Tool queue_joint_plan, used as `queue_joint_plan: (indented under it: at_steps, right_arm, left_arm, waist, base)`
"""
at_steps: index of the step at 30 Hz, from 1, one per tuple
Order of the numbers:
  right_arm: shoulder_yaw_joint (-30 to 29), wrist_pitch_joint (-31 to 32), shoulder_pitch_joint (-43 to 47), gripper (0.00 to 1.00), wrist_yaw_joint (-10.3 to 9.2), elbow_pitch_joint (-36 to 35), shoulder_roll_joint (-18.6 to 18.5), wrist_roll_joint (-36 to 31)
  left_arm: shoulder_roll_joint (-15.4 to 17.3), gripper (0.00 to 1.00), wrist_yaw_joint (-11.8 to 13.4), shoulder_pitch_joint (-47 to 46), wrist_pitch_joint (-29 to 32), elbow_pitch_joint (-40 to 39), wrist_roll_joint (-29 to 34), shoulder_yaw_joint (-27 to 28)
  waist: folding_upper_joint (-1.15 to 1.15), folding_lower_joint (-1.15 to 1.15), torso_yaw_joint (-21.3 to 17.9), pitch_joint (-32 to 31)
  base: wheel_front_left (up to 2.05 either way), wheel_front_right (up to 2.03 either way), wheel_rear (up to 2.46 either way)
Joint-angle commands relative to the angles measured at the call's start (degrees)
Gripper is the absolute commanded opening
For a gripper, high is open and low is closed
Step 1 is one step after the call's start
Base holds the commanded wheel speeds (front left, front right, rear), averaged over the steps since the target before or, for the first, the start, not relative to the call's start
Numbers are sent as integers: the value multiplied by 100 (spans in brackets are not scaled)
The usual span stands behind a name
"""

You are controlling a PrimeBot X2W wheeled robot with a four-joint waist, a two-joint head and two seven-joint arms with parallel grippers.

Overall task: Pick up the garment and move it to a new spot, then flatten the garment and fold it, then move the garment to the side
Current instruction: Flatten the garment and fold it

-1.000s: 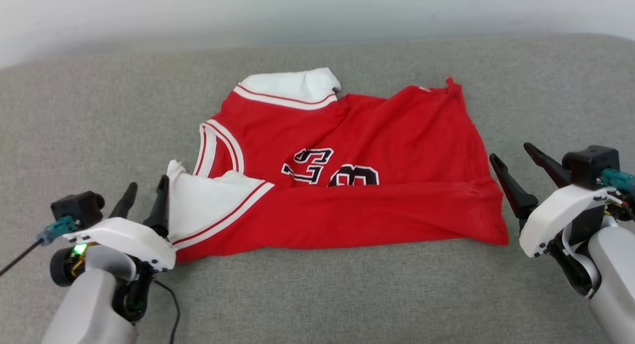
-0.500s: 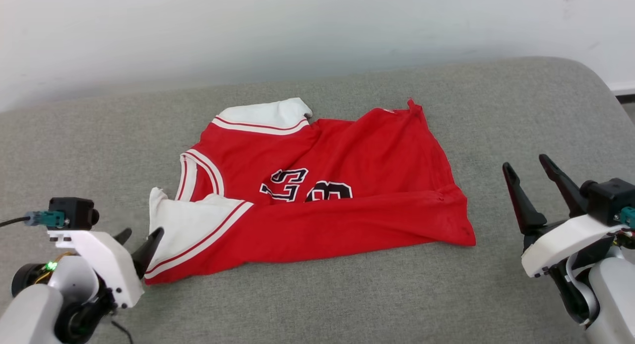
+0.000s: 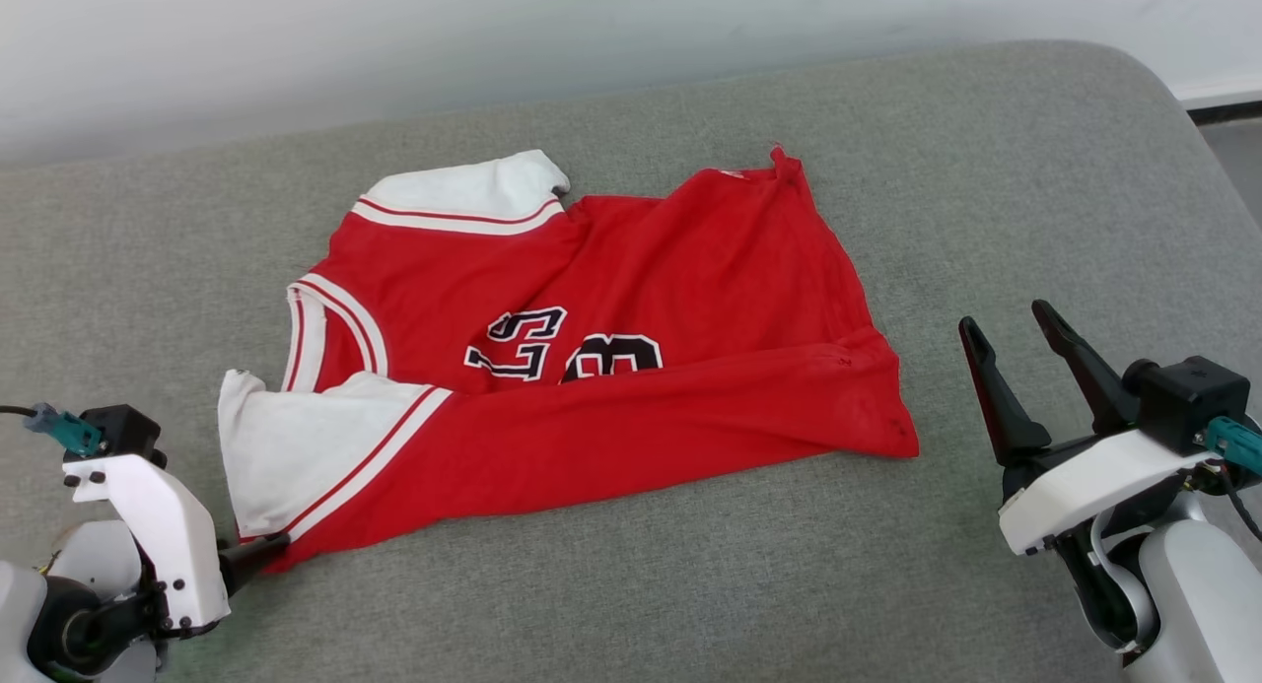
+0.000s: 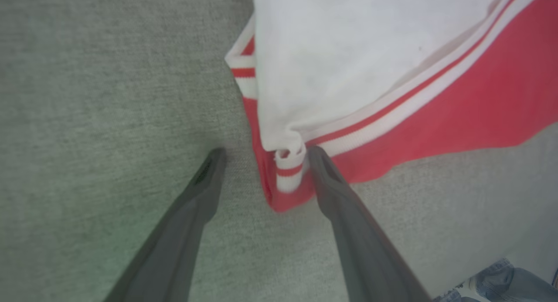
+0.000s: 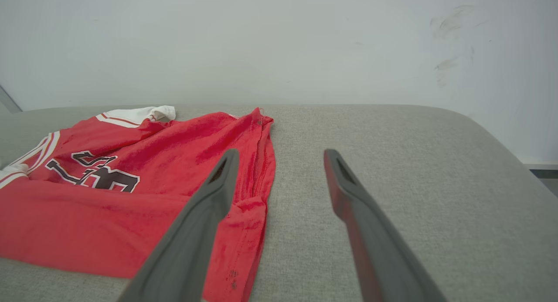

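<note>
The garment [image 3: 631, 427] is a red jersey with white sleeves, lying on the grey cushion with its near half folded up over the black number. My left gripper [image 4: 267, 156] is open and tipped low over the near left corner. The red corner with its striped trim [image 4: 287, 171] lies between the two fingers, and the right fingertip [image 4: 316, 156] touches the cloth. In the head view one left finger [image 3: 258, 553] meets that corner. My right gripper [image 3: 1004, 318] stands open and empty, a little right of the hem corner [image 3: 897, 444]. In the right wrist view the right gripper [image 5: 281, 154] points past the garment [image 5: 130, 193].
The grey cushion [image 3: 986, 170] ends in a rounded right edge with darker floor [image 3: 1232, 141] beyond it. A white wall [image 3: 493, 33] runs along the back. A patch of blue denim [image 4: 501, 286] shows past the cushion's near edge.
The head camera has shifted. My left gripper has dropped from beside the white sleeve to the garment's near left corner and now straddles it. The right gripper has moved a little away from the garment.
</note>
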Motion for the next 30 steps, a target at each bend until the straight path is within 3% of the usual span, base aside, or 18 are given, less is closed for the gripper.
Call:
queue_joint_plan:
  at_steps: [1,2,5,12,19,24,30]
  right_arm:
    - [-20,23,62,100,-5,-41,35,20]
    - [-17,34,56,100,-5,-64,42,26]
    - [-48,141,67,100,-5,-83,48,126]
    - [-251,1055,-22,100,-5,107,-224,527]
    - [-244,2943,-249,100,-5,250,-606,1116]
    - [-210,3944,-469,100,-5,311,-591,1483]
    - [-19,4516,-756,100,-5,641,-420,1672]
  left_arm:
    - [-189,100,44,161,186,176,-21,-201]
    - [-253,100,62,149,228,215,-63,-226]
    - [-478,0,65,110,234,268,-122,-294]
    - [-561,0,96,-55,-354,156,86,-200]
    - [-492,0,67,-247,-952,-340,392,-118]
    - [-562,0,152,-335,-1227,-757,564,-132]
    - [-647,0,199,-485,-1341,-1163,739,-229]
  waist:
    - [0,1,-72,92]
    - [0,1,-90,113]
    - [0,1,-120,148]
    - [0,1,8,31]
    - [0,1,312,-14]
    - [0,1,553,107]
    - [0,1,858,344]
  base:
    - [0,0,0]
    - [0,0,0]
    - [0,0,0]
    - [0,0,0]
    - [0,0,0]
    - [0,0,0]
    - [0,0,0]
